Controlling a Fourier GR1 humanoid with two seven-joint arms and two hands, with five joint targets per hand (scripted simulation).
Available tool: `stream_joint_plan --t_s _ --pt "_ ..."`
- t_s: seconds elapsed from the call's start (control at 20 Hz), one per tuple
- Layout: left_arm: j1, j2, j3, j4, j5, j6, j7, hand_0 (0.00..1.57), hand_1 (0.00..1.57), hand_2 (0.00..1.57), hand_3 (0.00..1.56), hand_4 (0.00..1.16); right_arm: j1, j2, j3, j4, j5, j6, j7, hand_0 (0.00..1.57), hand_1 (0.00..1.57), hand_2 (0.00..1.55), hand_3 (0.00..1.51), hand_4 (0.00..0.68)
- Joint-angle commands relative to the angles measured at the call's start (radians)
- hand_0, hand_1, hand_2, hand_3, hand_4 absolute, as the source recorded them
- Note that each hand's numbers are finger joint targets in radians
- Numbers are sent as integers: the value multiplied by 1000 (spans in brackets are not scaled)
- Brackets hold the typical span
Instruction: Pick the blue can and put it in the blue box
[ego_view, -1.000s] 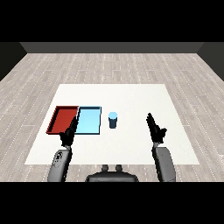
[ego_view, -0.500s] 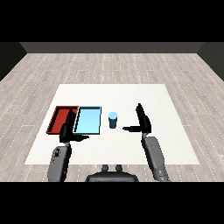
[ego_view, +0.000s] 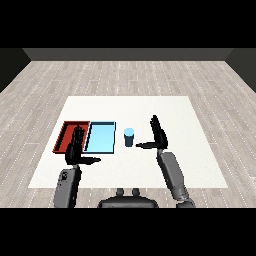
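Bright, even light; the white table shows no glare.

White table bears red tray, blue tray, seemingly upright blue can.

head view, looking down across white table

The right hand has moved from near the right edge of the table toward the middle, and it now stands just beside the blue can, on its right, not touching, with fingers straight and thumb pointing toward the can.
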Motion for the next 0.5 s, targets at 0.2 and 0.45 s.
stream_joint_plan --t_s 0.2,0.45 --pt "9 -8 15 53 -14 -12 -77 0 0 0 0 0 -14 1 56 95 -40 -43 -73 0 0 0 0 0" --pt "13 13 37 -13 13 -32 -37 0 0 0 0 0 -4 1 43 12 -60 -7 -16 0 0 0 0 0"
